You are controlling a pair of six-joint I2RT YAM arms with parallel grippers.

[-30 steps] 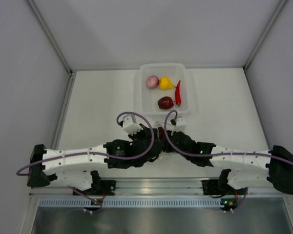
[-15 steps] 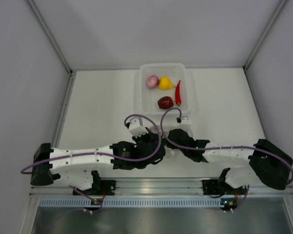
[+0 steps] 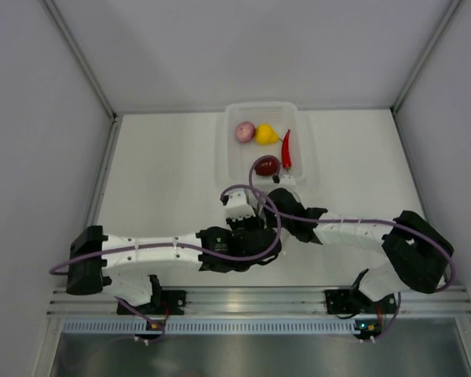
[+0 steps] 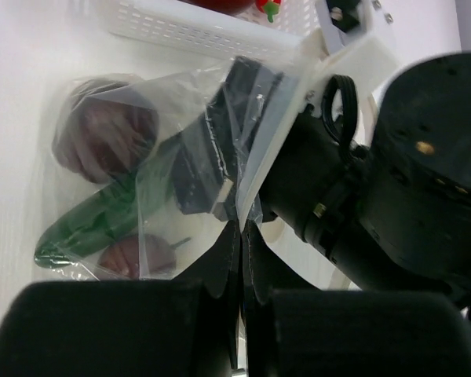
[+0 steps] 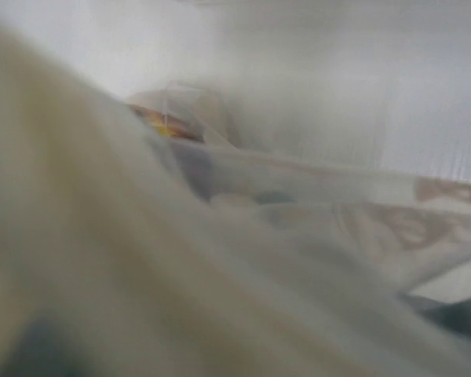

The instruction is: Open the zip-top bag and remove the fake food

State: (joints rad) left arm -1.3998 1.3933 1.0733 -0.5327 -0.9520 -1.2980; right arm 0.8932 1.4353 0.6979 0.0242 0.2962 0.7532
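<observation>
In the left wrist view the zip-top bag [image 4: 165,169] lies on the table, see-through and crumpled. Inside it are a green cucumber [image 4: 90,222], a dark purple piece [image 4: 102,140] and a reddish piece [image 4: 129,255]. My left gripper [image 4: 242,232] is shut on the bag's edge. My right gripper [image 4: 212,145] reaches into the bag's mouth, its black fingers seen through the plastic; their gap is unclear. Blurred plastic fills the right wrist view [image 5: 235,236]. In the top view both grippers, left [image 3: 253,210] and right [image 3: 271,198], meet just before the basket and hide the bag.
A white mesh basket [image 3: 229,149] stands at the back middle, holding a pinkish onion [image 3: 245,131], a yellow pear [image 3: 265,134], a red chili [image 3: 286,149] and a dark red apple [image 3: 265,166]. Its wall [image 4: 188,30] is just beyond the bag. Grey walls close in both sides.
The left arm has moved right and the right arm left. The right arm's elbow has folded back, and its gripper has gone farther forward over the bag.
</observation>
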